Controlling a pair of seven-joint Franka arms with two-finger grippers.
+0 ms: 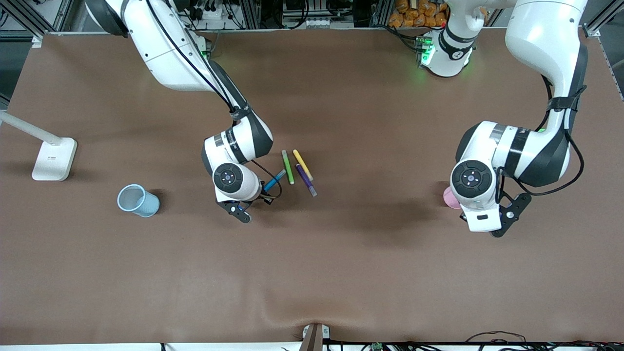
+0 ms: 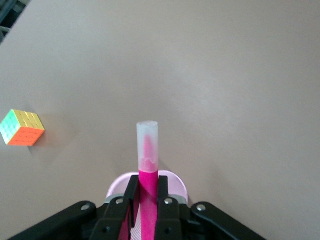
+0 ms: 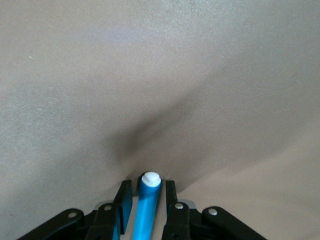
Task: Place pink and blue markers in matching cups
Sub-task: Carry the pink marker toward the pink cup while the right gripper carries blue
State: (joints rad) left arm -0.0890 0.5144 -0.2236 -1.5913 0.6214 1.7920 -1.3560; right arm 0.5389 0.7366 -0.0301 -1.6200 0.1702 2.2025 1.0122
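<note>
My left gripper (image 1: pixel 467 201) is shut on the pink marker (image 2: pixel 148 172) and holds it over the pale pink cup (image 1: pixel 449 197), toward the left arm's end of the table. In the left wrist view the cup's rim (image 2: pixel 174 181) shows just past the fingers (image 2: pixel 131 192), and the marker's pale cap points away from them. My right gripper (image 1: pixel 251 197) is low at the table with its fingers (image 3: pixel 123 196) open on either side of the blue marker (image 3: pixel 148 205), which lies on the table (image 1: pixel 276 179). The light blue cup (image 1: pixel 138 200) stands toward the right arm's end.
Green (image 1: pixel 288 166), yellow (image 1: pixel 302 165) and dark purple (image 1: pixel 306 180) pens lie beside the blue marker. A white lamp base (image 1: pixel 53 158) stands at the right arm's end. A colour cube (image 2: pixel 22 128) lies on the table in the left wrist view.
</note>
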